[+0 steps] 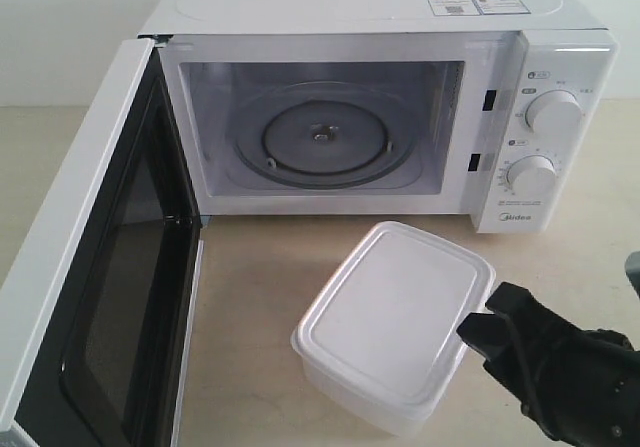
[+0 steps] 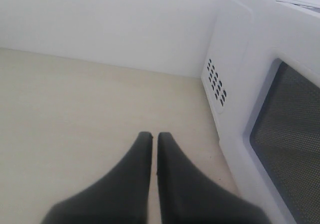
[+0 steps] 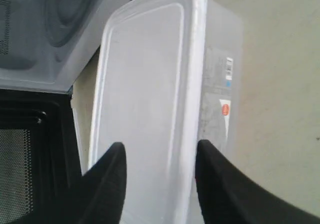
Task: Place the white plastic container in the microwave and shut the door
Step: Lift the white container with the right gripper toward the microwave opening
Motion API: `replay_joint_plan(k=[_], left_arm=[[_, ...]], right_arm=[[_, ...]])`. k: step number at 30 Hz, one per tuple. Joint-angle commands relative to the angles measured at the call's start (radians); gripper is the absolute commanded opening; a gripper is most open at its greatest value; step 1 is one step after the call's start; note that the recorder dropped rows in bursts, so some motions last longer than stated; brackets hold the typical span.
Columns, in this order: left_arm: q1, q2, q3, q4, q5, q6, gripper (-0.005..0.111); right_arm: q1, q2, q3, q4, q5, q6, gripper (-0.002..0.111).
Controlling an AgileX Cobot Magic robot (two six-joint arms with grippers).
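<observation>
The white plastic container (image 1: 395, 317) rests on the table in front of the microwave (image 1: 350, 7), lid on. The door (image 1: 110, 297) stands swung wide open at the left, and the glass turntable (image 1: 320, 139) is bare. My right gripper (image 1: 478, 325) is open at the container's right edge. In the right wrist view its fingers straddle the lid rim of the container (image 3: 145, 83), one over the lid and one beside the wall with the orange-red label (image 3: 225, 107). My left gripper (image 2: 151, 135) is shut on nothing, over bare table beside the door's outer face (image 2: 292, 144).
Two round dials (image 1: 552, 112) sit on the microwave's right panel. The open door blocks the left side of the table. The microwave's vented side wall (image 2: 216, 81) stands close to the left gripper. Beige tabletop (image 1: 260, 297) lies between door and container.
</observation>
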Motion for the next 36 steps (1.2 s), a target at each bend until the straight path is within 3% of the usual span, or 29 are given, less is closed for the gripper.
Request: replay_joint_plan(k=[1,31,33,36], left_arm=[[0.001,-0.003,0.004,0.005,-0.006,-0.008,0.004],[0.001,-0.003,0.004,0.005,-0.006,-0.008,0.004],[0.001,-0.003,0.004,0.005,-0.006,-0.008,0.004],[0.001,-0.003,0.004,0.005,-0.006,-0.008,0.004]], right_arm=[[-0.070,-0.009,0.005,-0.049,0.059,0.014,0.039],[-0.098,0.357,-0.192,-0.181,0.034,0.099,0.039],[-0.098,0.357,-0.192,-0.181,0.041,0.086,0.033],[-0.098,0.357,-0.192,-0.189,0.042,0.083,0.009]])
